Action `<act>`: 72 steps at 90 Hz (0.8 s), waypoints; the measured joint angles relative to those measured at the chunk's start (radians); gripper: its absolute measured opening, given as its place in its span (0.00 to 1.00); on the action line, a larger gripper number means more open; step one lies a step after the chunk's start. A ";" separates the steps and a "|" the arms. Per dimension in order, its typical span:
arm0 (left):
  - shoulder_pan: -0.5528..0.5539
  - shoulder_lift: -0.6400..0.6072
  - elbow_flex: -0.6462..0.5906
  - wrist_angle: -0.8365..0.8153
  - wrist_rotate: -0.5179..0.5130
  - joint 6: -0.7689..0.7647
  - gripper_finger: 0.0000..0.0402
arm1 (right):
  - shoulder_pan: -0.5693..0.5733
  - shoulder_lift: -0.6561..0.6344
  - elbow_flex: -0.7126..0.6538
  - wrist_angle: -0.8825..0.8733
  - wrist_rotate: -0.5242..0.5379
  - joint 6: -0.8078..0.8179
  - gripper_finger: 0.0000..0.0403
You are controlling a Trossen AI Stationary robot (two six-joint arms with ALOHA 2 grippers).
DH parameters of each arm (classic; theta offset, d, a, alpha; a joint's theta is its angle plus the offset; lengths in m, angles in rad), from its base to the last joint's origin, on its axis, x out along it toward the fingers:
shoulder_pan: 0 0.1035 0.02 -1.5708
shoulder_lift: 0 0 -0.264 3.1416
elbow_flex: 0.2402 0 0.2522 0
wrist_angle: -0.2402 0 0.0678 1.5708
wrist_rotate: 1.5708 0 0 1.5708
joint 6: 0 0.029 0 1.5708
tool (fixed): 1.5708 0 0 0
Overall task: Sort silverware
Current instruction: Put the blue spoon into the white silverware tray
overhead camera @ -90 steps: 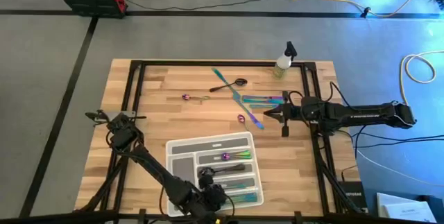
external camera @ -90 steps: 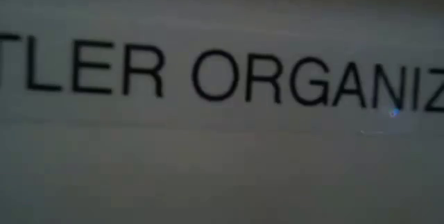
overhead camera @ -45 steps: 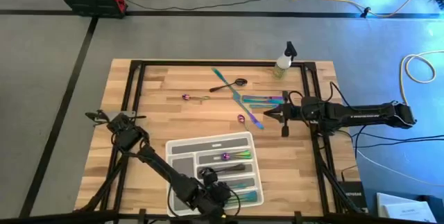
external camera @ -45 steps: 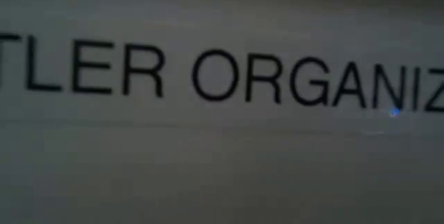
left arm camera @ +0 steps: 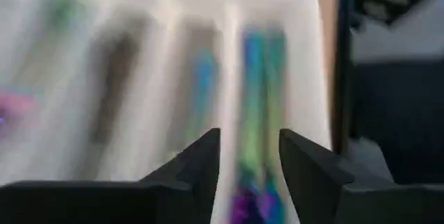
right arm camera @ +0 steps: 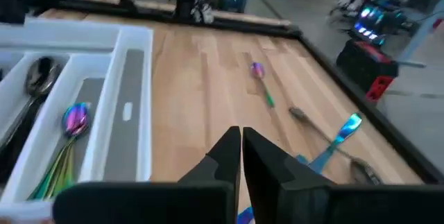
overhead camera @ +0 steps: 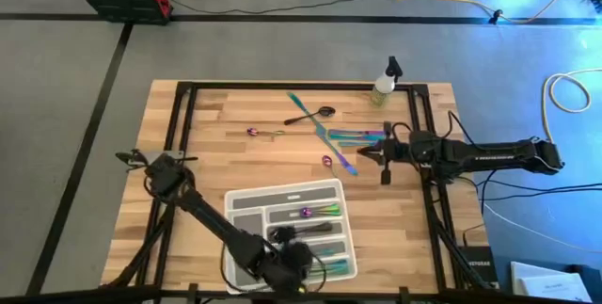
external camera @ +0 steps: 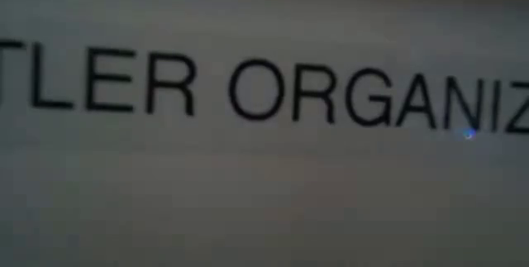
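Our left gripper point(left arm camera: 246, 165) has its fingers parted with nothing between them, hanging over the near-right end of the tray point(overhead camera: 246, 196). Directly past the fingertips lies the iridescent silverware point(left arm camera: 262, 99) in the outermost slot, so we read this as a drop-off or a check over that slot, not a pick.

Our right gripper point(right arm camera: 241, 156) has its fingers pressed together on nothing, parked low over the table point(overhead camera: 216, 116) by the right rail. Its tips sit just beside the loose cluster of iridescent pieces point(overhead camera: 350, 137), likely staged for the next pick there.

Loose silverware left on the table:
- teal piece crossed with a dark spoon point(overhead camera: 324, 112) near the far edge
- small purple-headed piece point(overhead camera: 254, 132) mid-table
- purple spoon point(overhead camera: 327, 161) just beside the cluster

The tray already holds a purple-headed iridescent bunch point(right arm camera: 75, 123) in one slot and dark spoons point(right arm camera: 38, 75) in the next, so sorting looks grouped by type and colour. A spray bottle point(overhead camera: 384, 83) stands at the far right, out of the way.

Writing: the low view is filled by a label point(external camera: 264, 93) right up against the lens, reading "TLER ORGANIZ", cut off at both ends. The only other legible text is "NETGEAR" on the dark box at the lower right of the high view.
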 joint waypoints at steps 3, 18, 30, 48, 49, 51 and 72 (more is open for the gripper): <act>0.007 -0.031 0.000 -0.019 -0.061 0.026 0.33 | 0.000 0.000 0.000 0.014 0.003 0.000 0.00; 0.057 -0.211 0.001 -0.282 -0.418 0.103 0.34 | 0.000 0.000 0.000 0.065 0.004 0.000 0.00; 0.196 -0.320 -0.016 -0.589 -0.368 0.143 0.34 | 0.000 0.000 0.000 0.066 0.004 0.000 0.00; 0.512 -0.482 -0.220 -0.433 -0.050 0.519 0.34 | 0.000 0.000 0.000 0.061 0.005 -0.016 0.00; 0.530 -0.494 -0.239 -0.406 -0.012 0.538 0.34 | 0.000 0.000 0.000 0.062 0.005 -0.021 0.00; 0.563 -0.516 -0.278 -0.352 0.056 0.575 0.34 | 0.000 0.000 0.000 0.062 0.004 -0.030 0.00; 0.832 -0.712 -0.698 0.139 0.330 0.767 0.34 | 0.000 0.000 0.000 0.059 -0.029 -0.108 0.00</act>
